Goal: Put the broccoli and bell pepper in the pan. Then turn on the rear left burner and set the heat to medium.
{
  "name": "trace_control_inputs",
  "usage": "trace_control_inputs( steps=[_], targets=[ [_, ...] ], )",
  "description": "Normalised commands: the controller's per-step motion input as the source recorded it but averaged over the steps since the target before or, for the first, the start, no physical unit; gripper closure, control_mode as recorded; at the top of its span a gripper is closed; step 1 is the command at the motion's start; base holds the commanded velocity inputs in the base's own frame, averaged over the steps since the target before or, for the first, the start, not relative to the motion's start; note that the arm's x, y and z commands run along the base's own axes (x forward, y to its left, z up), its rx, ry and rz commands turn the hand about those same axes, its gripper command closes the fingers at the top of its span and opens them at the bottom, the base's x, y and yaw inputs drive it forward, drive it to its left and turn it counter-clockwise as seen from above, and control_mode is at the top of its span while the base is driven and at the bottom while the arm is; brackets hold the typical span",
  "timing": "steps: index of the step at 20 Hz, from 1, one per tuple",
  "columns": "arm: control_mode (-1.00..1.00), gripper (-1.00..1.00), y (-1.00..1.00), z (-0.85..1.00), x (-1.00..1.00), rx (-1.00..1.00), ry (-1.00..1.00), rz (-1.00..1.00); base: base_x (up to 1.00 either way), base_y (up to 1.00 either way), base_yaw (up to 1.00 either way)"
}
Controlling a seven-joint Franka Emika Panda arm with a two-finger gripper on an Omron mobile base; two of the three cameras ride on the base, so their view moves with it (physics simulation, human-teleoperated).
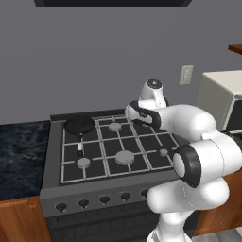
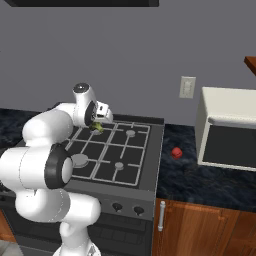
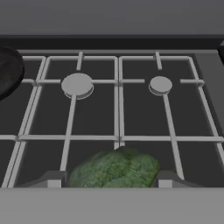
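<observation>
In the hand view the lumpy green broccoli (image 3: 116, 168) sits between my two fingertips, so my gripper (image 3: 109, 180) is shut on it, held above the stove grates. The right base view shows the gripper (image 2: 98, 125) over the rear middle of the stove with the broccoli (image 2: 97, 128) hanging under it. The black pan (image 1: 79, 125) rests on the rear left burner, its handle pointing toward the front; its rim shows at the left edge of the hand view as the pan (image 3: 6, 72). The red bell pepper (image 2: 176, 153) lies on the dark counter right of the stove.
Grey burner caps (image 3: 77, 84) dot the stove grates (image 1: 118, 146). A row of knobs (image 1: 83, 203) runs along the stove front. A white microwave (image 2: 230, 130) stands on the counter at the right. A wall outlet (image 2: 187, 87) is behind the counter.
</observation>
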Motion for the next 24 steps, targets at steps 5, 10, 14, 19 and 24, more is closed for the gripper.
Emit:
trace_control_inputs(
  steps=[5,10,14,19,24],
  targets=[
    [-1.0,1.0,0.52,-0.04,0.37,-0.01,0.15,0.01,0.0,0.0,0.0],
    [-1.0,1.0,0.57,-0.16,0.63,-0.04,0.11,-0.06,0.0,0.0,0.0],
    [-1.0,1.0,0.68,-0.28,0.6,-0.01,0.09,-0.06,0.0,0.0,0.0],
    [-1.0,1.0,0.55,-0.58,0.38,0.0,0.03,-0.03,0.0,0.0,0.0],
    [-1.0,1.0,0.5,-0.52,0.24,0.0,0.0,-0.02,0.0,0.0,0.0]
  ],
)
